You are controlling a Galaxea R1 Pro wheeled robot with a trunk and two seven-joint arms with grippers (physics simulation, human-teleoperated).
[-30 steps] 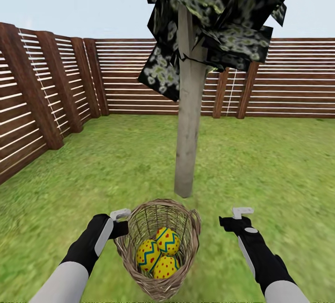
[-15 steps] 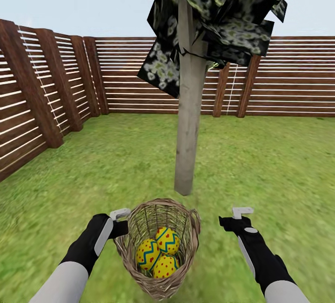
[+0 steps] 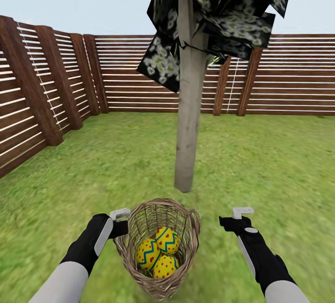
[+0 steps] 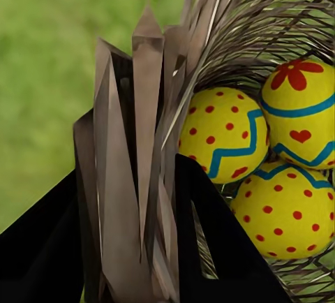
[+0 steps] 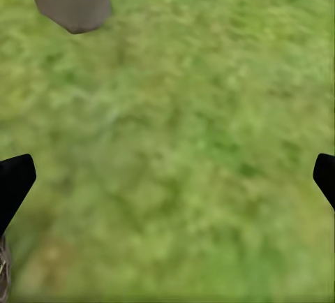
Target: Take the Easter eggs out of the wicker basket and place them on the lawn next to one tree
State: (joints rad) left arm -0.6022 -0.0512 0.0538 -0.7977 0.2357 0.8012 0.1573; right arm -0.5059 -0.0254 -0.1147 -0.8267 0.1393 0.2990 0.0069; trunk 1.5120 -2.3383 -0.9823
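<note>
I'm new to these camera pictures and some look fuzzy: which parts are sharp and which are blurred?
Head view: tree and fence crisp, lawn smeared, hardly any cast shadows. Left wrist view: Easter eggs and wicker basket sharp, grass behind soft. Right wrist view: grass blurred throughout, trunk base soft-edged.

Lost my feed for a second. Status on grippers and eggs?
Left gripper jaws shut on wicker basket rim, basket carried. Right gripper open, nothing in it. Three Easter eggs in basket. Tree trunk just ahead, no obstruction.
</note>
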